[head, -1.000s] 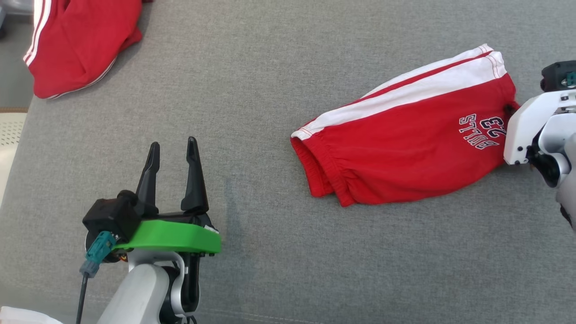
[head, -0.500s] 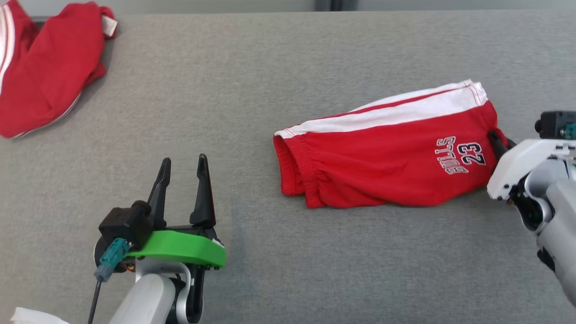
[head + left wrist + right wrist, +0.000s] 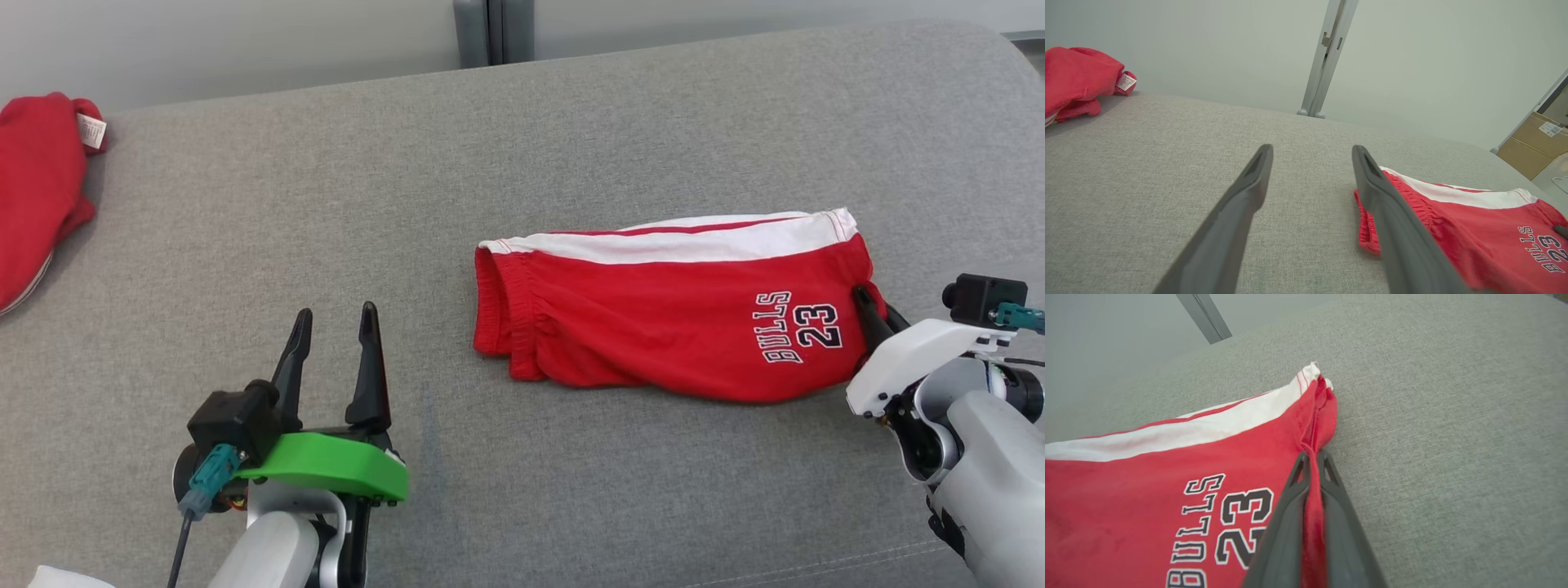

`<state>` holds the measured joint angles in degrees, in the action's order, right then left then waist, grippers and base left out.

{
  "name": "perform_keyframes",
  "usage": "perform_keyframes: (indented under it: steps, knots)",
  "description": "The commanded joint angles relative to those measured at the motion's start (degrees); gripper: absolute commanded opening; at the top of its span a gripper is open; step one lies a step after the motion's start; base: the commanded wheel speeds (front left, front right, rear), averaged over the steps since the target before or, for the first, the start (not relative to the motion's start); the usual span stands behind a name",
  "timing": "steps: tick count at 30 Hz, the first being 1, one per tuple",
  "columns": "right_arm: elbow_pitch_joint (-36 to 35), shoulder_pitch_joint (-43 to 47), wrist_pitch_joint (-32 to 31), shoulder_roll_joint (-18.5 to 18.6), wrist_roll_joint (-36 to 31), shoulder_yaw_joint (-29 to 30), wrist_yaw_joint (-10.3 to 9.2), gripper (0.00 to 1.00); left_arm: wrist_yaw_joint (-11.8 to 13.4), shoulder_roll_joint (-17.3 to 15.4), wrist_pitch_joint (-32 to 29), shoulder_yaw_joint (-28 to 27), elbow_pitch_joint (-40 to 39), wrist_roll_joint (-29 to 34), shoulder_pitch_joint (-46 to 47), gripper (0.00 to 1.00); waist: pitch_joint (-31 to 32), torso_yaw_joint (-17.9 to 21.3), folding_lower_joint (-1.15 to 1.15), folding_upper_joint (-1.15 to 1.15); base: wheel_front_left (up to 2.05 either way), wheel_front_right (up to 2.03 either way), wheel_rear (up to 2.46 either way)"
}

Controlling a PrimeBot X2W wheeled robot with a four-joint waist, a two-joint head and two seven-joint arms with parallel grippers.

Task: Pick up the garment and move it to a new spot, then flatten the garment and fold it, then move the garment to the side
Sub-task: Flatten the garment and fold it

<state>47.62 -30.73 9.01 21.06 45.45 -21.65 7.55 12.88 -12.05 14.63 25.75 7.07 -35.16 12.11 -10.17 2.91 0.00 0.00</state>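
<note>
At the far left edge of the grey woven cushion surface (image 3: 269, 188) lies a crumpled red garment with a white label (image 3: 37, 180), well apart from the work. Next comes the left gripper (image 3: 336, 314), its two dark fingers spread wide and empty, hovering over bare cushion beside the waistband end of the task's piece. That piece, a pair of red fabric shorts with a white side stripe and a "BULLS 23" print (image 3: 653, 327), lies right of centre, flat and doubled over leg on leg, so flattening and the first fold look done. At its right end the right gripper (image 3: 872, 306) has its fingers pinched tight on a bunch of the red leg hem, with cloth squeezed between them. By my reading the next fold is in hand — doubling the shorts over once more — with the carry and the release left to do.
</note>
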Motion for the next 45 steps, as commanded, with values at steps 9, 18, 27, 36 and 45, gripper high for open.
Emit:
perform_keyframes:
  steps: [9, 18, 27, 36, 45]
  knots:
    - [-4.03, -1.33, -1.47, -1.22, -1.89, 1.11, -0.08, 0.0, -0.24, 0.22, -0.01, 0.2, 0.98, -0.48, -1.0, 1.0, 1.87, -2.46, 0.0, 0.0, 0.0, 0.0, 0.0]
    - [-12.91, -3.4, -7.65, -5.75, -5.23, -3.86, -0.08, 0.0, -1.23, 1.97, 0.4, -0.11, 1.92, -0.89, -1.34, 1.0, 3.47, -6.9, 0.0, 0.0, 0.0, 0.0, 0.0]
    - [-13.92, -4.28, -12.59, -10.47, -7.56, -8.89, -0.08, 0.0, -2.3, 3.46, 0.55, -0.7, 2.55, -0.12, -0.46, 1.0, 2.79, -10.66, 0.0, 0.0, 0.0, 0.0, 0.0]
    - [-11.81, -4.71, -13.12, -12.03, -8.13, -12.2, -0.08, 0.0, -2.94, 4.4, 0.63, -2.16, 2.88, 0.86, -0.61, 1.0, 1.92, -11.39, 0.0, 0.0, 0.0, 0.0, 0.0]
    - [-14.18, -3.95, -11.62, -12.56, -5.65, -17.14, -0.08, 1.0, -3.95, 5.22, 0.6, -1.89, 3.65, 2.0, -0.33, 1.0, 2.16, -9.57, 0.0, 0.0, 0.0, 0.0, 0.0]
